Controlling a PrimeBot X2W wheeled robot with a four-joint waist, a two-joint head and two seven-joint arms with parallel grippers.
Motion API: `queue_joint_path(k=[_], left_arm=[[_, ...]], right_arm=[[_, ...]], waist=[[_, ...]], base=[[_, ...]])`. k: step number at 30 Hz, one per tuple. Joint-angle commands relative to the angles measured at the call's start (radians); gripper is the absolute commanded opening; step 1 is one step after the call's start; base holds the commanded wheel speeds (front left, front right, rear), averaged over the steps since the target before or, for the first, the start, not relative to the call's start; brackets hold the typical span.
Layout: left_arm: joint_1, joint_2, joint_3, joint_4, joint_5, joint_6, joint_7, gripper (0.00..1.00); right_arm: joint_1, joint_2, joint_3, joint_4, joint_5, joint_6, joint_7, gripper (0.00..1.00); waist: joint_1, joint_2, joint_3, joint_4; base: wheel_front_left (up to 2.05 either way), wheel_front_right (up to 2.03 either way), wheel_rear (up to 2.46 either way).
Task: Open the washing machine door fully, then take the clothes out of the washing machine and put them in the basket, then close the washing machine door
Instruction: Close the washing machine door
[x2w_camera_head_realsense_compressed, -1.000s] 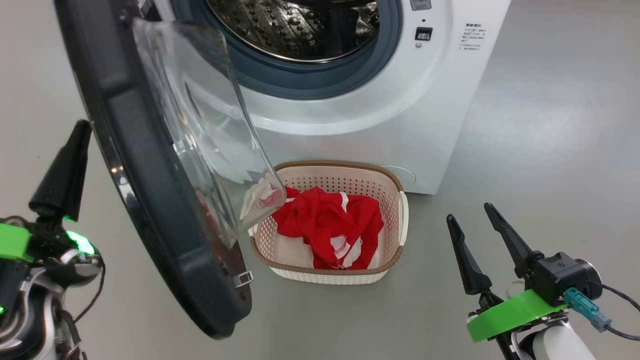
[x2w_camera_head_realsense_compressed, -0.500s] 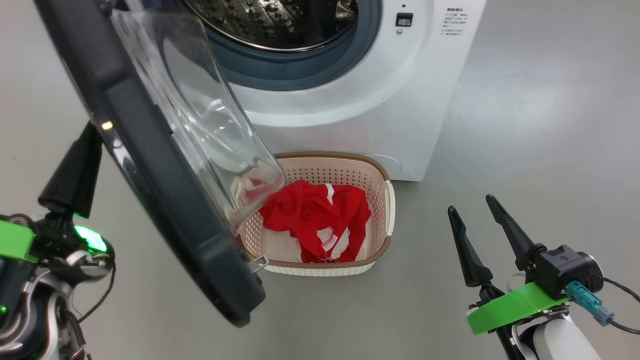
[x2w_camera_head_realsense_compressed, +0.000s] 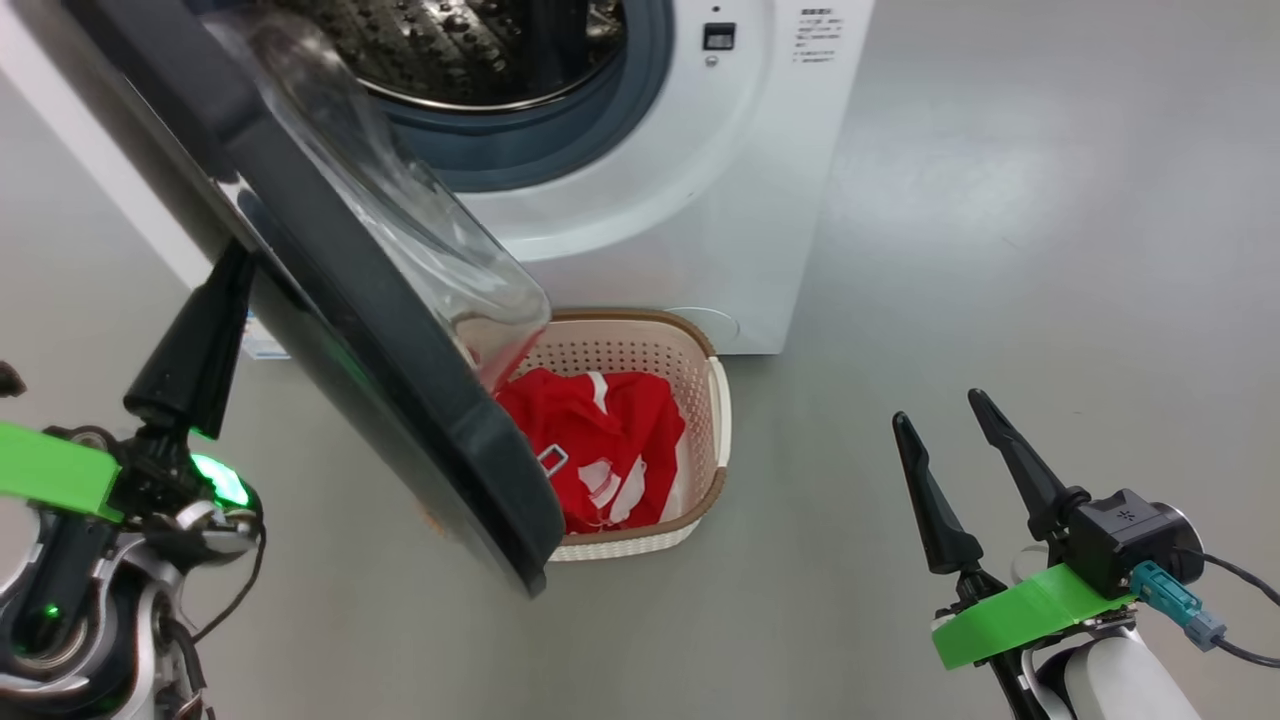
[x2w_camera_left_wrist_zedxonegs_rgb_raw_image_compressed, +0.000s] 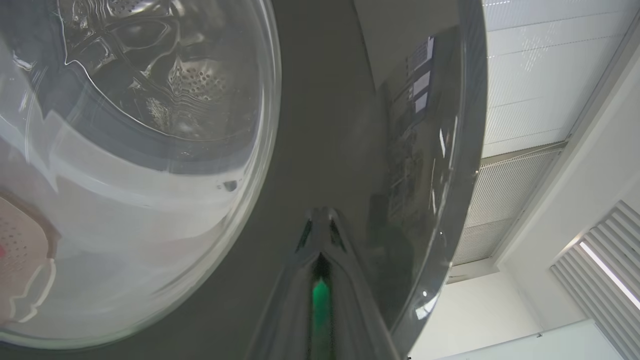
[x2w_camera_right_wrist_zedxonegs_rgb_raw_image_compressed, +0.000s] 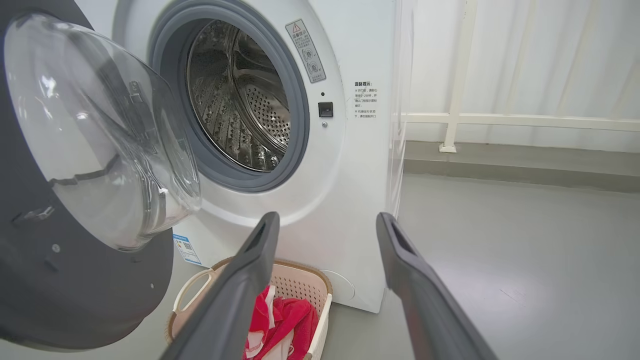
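Observation:
The washing machine (x2w_camera_head_realsense_compressed: 700, 200) stands at the top of the head view, its steel drum (x2w_camera_right_wrist_zedxonegs_rgb_raw_image_compressed: 240, 110) bare inside. The washing machine door (x2w_camera_head_realsense_compressed: 380, 400) hangs partly swung out, its glass bowl facing the opening. My left gripper (x2w_camera_head_realsense_compressed: 225, 290) is shut, and its tips (x2w_camera_left_wrist_zedxonegs_rgb_raw_image_compressed: 322, 217) rest against the door's glossy black outer rim (x2w_camera_left_wrist_zedxonegs_rgb_raw_image_compressed: 350, 125). The red clothes (x2w_camera_head_realsense_compressed: 590, 430) lie in the basket (x2w_camera_head_realsense_compressed: 720, 410) on the floor before the machine, with the door's lower edge hiding part of them. Low on the right, my right gripper (x2w_camera_head_realsense_compressed: 940, 410) stands open and holds nothing.
Grey floor stretches to the right of the machine and around my right gripper (x2w_camera_right_wrist_zedxonegs_rgb_raw_image_compressed: 327, 217). The basket (x2w_camera_right_wrist_zedxonegs_rgb_raw_image_compressed: 320, 310) sits close against the machine's front, under the door's swing. A white rail and curtain (x2w_camera_right_wrist_zedxonegs_rgb_raw_image_compressed: 500, 100) line the wall beyond the machine.
The door has swung closer to the machine's opening, with my shut left gripper following against its outer face. The head camera has shifted as well. My right gripper has moved along with it.

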Motion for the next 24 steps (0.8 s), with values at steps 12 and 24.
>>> queue_joint_path(k=[12,24], left_arm=[[-0.075,0.012,-0.031,0.065,0.066,-0.058,-0.064,0.00],[-0.185,0.008,-0.042,0.177,0.062,-0.092,-0.138,0.00]], right_arm=[[-0.028,0.002,0.035,-0.017,0.015,0.000,-0.006,1.00],[-0.039,0.002,0.037,-0.018,0.015,0.000,-0.006,1.00]], waist=[[0.0000,0.0000,-0.004,-0.090],[0.0000,0.0000,0.015,-0.128]], base=[[0.00,0.00,0.00],[0.00,0.00,0.00]])
